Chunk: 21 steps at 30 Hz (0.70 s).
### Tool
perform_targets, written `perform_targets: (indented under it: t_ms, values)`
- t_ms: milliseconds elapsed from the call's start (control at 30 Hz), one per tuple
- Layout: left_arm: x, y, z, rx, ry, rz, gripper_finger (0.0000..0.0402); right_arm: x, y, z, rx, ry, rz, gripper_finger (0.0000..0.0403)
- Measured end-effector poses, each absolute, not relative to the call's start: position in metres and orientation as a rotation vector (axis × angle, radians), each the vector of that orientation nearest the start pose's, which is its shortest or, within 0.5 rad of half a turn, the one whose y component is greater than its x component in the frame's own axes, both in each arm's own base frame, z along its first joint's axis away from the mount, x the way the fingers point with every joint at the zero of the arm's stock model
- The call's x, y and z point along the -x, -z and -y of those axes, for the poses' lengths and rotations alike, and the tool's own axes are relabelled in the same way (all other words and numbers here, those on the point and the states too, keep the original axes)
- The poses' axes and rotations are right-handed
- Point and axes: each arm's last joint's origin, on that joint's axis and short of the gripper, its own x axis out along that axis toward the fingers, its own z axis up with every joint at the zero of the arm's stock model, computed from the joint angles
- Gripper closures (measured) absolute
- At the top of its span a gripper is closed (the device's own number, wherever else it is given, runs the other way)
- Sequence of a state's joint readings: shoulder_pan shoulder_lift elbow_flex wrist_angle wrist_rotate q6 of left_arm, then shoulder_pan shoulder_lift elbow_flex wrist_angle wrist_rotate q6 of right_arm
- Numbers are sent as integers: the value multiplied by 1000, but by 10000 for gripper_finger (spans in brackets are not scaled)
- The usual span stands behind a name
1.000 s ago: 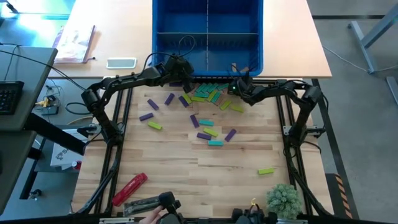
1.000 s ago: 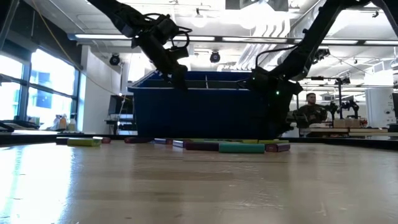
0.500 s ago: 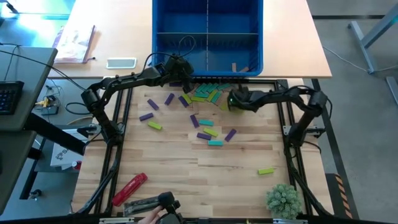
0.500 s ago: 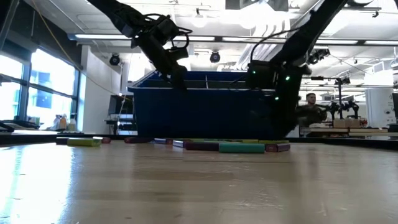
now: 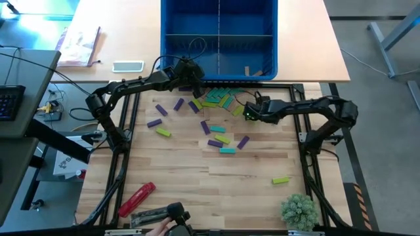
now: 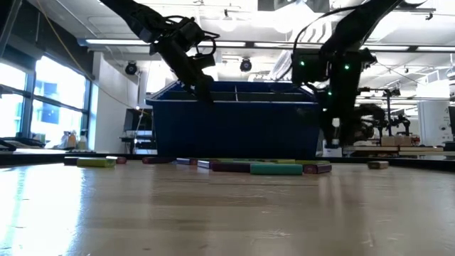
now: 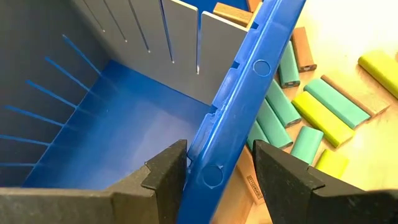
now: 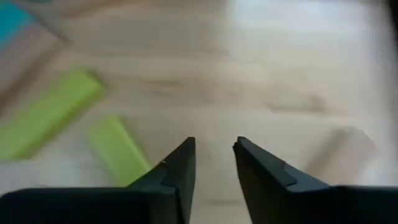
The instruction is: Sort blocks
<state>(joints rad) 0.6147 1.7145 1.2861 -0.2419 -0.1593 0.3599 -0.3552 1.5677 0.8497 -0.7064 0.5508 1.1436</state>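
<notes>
Purple, lime, teal and tan blocks lie heaped (image 5: 216, 98) on the wooden table just before the blue bin (image 5: 164, 39), and more are scattered (image 5: 220, 137) toward the middle. A lone lime block (image 5: 280, 179) lies at the near right. Tan blocks (image 5: 252, 71) lie inside the bin's near right compartment. My left gripper (image 7: 217, 165) hangs open with the bin's near rim (image 7: 249, 93) passing between its fingers; I cannot tell whether they touch it. My right gripper (image 5: 248, 113) hovers above the table right of the heap, open by a narrow gap (image 8: 214, 155) with nothing in it, beside two lime blocks (image 8: 118, 149).
A red cylinder tool (image 5: 136, 198) lies at the near left and a small green plant (image 5: 298, 210) stands at the near right. A phone (image 5: 128, 66) and a book (image 5: 79, 46) lie on the desk left of the bin. Bare wood spans the table's near half.
My right gripper has drawn back from the bin's near right corner toward the table's near edge, rising and turning as it went. In the low view a tan block now lies on the table at the right, where none showed before.
</notes>
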Motion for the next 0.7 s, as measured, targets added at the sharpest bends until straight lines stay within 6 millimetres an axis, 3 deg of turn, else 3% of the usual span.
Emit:
perform_targets:
  t_ms: [267,567,700]
  values:
    - [-308,-258,-224,-179,-611,-796,238,-213,-158,80,-856,1794,-764,235]
    - [-308,-258,-223,-182,-609,-800,238,-184,-125,62,-987,1982,-577,208]
    - [-309,-258,-224,-182,-611,-796,238,-180,-111,66,-983,1950,-441,208]
